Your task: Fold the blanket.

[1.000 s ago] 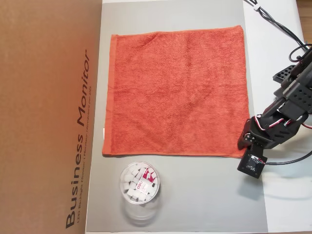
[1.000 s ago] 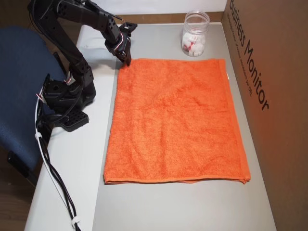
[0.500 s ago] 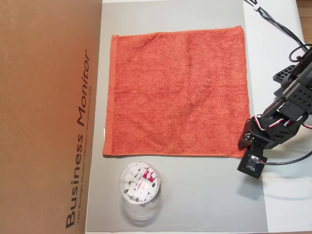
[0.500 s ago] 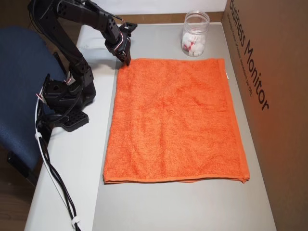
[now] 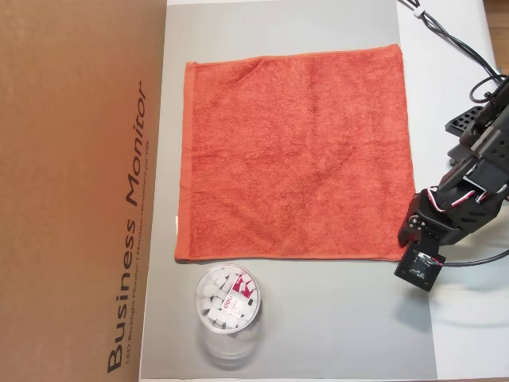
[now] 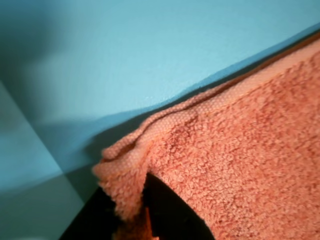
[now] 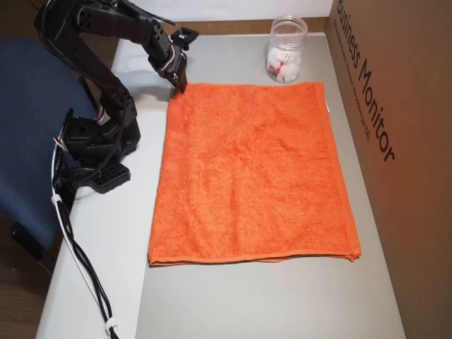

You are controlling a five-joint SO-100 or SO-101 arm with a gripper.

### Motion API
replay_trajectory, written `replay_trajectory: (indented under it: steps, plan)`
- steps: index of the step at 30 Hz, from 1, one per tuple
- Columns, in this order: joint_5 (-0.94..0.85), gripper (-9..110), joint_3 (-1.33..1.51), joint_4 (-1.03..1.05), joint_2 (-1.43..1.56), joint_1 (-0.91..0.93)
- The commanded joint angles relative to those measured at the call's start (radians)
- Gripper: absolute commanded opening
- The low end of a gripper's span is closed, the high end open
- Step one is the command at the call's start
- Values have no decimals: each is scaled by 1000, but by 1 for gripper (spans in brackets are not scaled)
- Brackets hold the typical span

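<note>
While gripper (image 7: 179,86) pinches blanket (image 5: 294,155) corner, tub (image 5: 227,299) holds, seemingly, white pieces.

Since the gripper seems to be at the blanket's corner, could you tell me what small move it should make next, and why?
Probably lift that corner slightly and start carrying it across. The wrist view shows the blanket corner bunched and raised off the grey mat, apparently pinched in the gripper. In an overhead view the rest of the blanket lies flat, folded in layers, beside the clear tub.
</note>
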Motion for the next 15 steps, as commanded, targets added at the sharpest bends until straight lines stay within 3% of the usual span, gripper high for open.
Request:
replay_trajectory:
  steps: [1, 15]
  plan:
    - [6, 0, -2, 0, 66, 17]
    - [6, 0, 3, 2, 229, 130]
